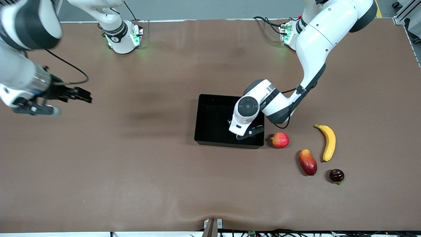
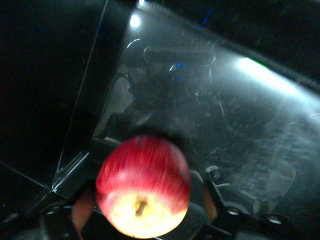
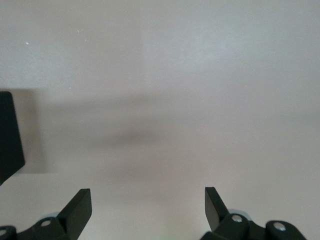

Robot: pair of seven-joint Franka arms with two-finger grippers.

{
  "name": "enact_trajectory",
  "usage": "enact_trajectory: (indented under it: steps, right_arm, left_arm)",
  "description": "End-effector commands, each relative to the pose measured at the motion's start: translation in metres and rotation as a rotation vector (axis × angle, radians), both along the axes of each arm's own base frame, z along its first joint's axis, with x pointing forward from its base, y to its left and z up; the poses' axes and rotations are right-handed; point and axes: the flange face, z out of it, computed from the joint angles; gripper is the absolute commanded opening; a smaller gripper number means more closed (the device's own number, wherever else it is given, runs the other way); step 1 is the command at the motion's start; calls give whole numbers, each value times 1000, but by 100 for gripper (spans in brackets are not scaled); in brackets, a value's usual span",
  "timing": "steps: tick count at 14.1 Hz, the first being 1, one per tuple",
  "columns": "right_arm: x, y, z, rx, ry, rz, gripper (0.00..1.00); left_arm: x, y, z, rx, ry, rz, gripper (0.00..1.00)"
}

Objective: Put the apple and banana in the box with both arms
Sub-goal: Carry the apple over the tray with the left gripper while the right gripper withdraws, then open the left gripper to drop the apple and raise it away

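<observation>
The apple (image 2: 142, 175), red with a yellow stem end, sits between the spread fingers of my left gripper (image 2: 147, 217), with a gap on at least one side. It is just above the floor of the black box (image 1: 210, 118). In the front view my left gripper (image 1: 245, 131) is over the box's near corner toward the left arm's end, and its hand hides the apple. The banana (image 1: 327, 142) lies on the table toward the left arm's end of the box. My right gripper (image 1: 84, 95) is open and empty over bare table toward the right arm's end; it also shows in the right wrist view (image 3: 148, 210).
A pinkish-red round fruit (image 1: 280, 140) lies right beside the box's near corner. A red-and-yellow mango-like fruit (image 1: 308, 162) and a small dark fruit (image 1: 336, 175) lie nearer the camera by the banana. A box corner (image 3: 7, 140) shows in the right wrist view.
</observation>
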Motion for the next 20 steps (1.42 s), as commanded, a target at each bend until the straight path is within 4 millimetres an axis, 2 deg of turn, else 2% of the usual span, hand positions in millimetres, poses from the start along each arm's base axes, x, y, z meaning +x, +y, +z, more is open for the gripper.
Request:
enact_trajectory:
  steps: [1,3,5,8,10,12,15,18,20]
  right_arm:
    - [0,-13,54,-12,-44,-5,100]
    - [2,-8,62,-10,-71,3,100]
    - [4,-3,64,-5,-74,11,100]
    - [0,-3,70,-4,-78,95,100]
    - [-5,-6,68,-10,-40,94,100]
    - [-10,-5,67,-14,-6,94,100]
    - [-17,-9,66,-14,37,87,100]
    - [-18,-4,69,-21,29,48,100]
    - [-18,-3,69,-28,31,-4,100]
  left_arm:
    - [32,21,58,-3,-108,49,100]
    - [63,57,122,7,-168,57,100]
    - [87,108,180,28,-200,52,100]
    - [99,181,252,69,-237,-33,100]
    - [94,221,290,105,-241,-97,100]
    - [85,249,325,136,-249,-137,100]
    - [72,277,359,104,-237,-171,100]
    - [49,287,395,101,-240,-206,100]
    - [37,307,413,105,-232,-230,100]
